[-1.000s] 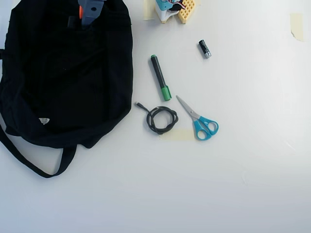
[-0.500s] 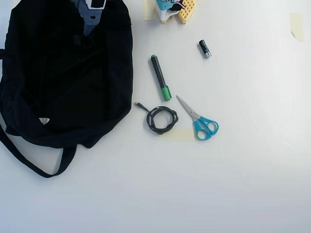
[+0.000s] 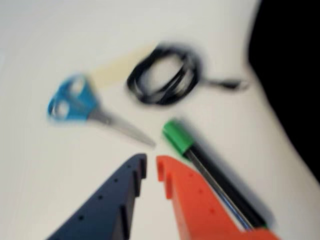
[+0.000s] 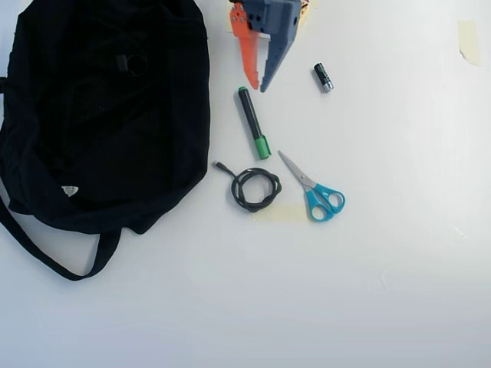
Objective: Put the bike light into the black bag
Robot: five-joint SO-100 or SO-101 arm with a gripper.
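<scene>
- The bike light (image 4: 136,63) appears to lie on the black bag (image 4: 92,146), near its upper edge in the overhead view: a small black loop with a blocky bit beside it, dark on dark. No red lens can be made out, so the identification is a judgement.
- Whether it sits inside the bag's opening or only on top of the fabric, I cannot tell; the bag's mouth does not read clearly from above.
- The gripper (image 4: 257,83) hangs over the tabletop (image 4: 383,253), just off the bag's upper right corner. Its fingers, one orange (image 4: 248,47) and one dark blue (image 4: 275,55), hold nothing and stand nearly together, with only a narrow gap at the tips in the wrist view.
- Out from the bag's right side lie a green marker (image 4: 252,122) just below the gripper, a coiled black cable (image 4: 255,188) lower down, blue-handled scissors (image 4: 315,188) beyond the cable, and a small black-and-silver cylinder (image 4: 323,77) past the gripper.
- Risks:
  - If the light only rests on the cloth, the task is not truly done, and a tug on the bag could roll it off.
  - The arm passing low could snag the floppy fabric and shift the light.
  - The fingertips are close to the marker's dark end; a downward move could knock it.
  - The cylinder is dark and small, so it could be mistaken for the light.
</scene>
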